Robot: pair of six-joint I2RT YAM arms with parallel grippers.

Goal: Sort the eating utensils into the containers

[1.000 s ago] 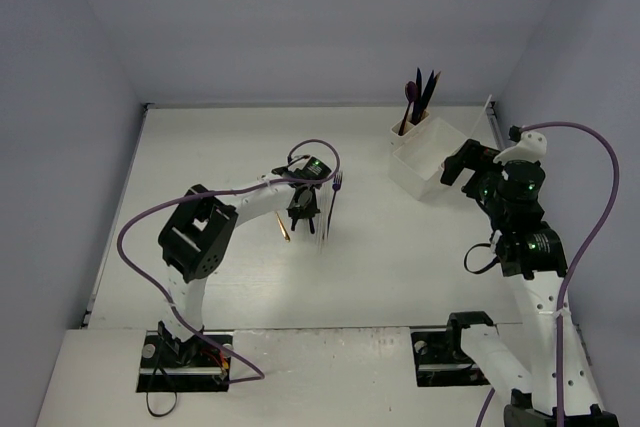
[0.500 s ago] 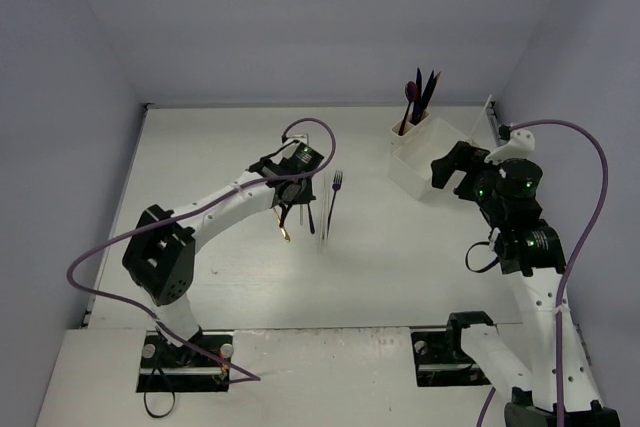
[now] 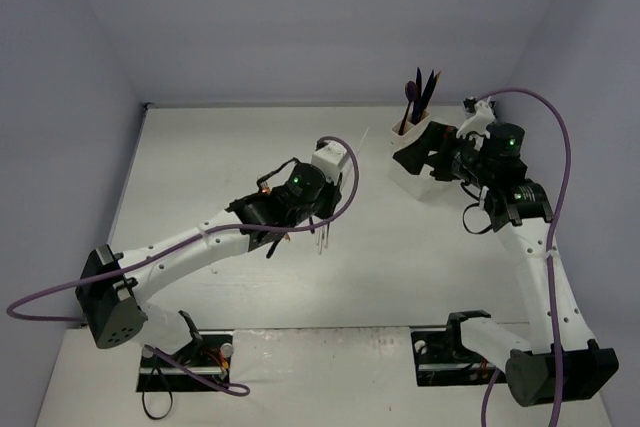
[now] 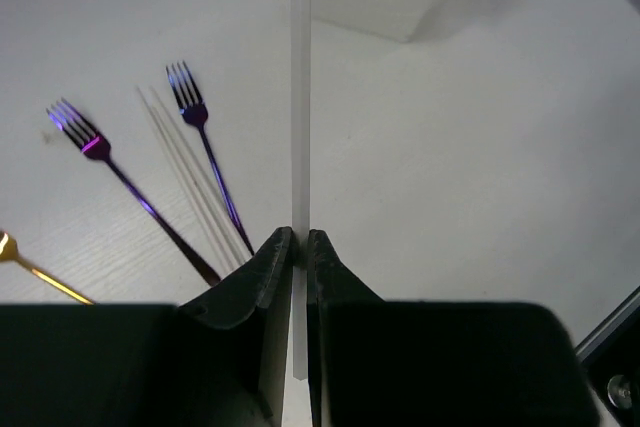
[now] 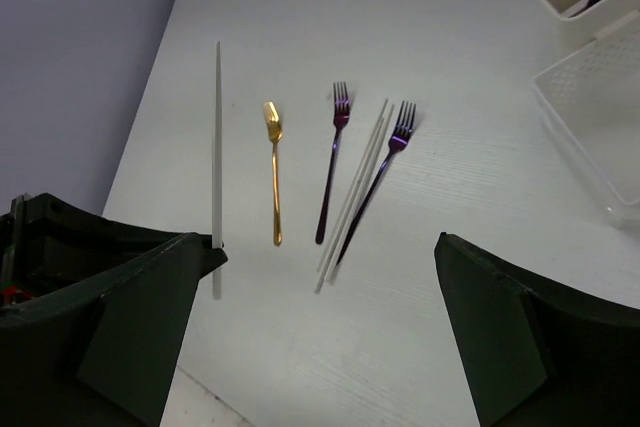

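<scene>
Left pincer is pinching a clear utensil near one end, holding it above the surface beside purple forks; it is looking light, slick and whippy, so I'd be gripping nearer mid-shaft.

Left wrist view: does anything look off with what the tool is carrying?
Slightly. The left tool is shut on the clear white utensil close to one end, so nearly all of it juts out ahead unsupported. It looks straight and undamaged.
</scene>
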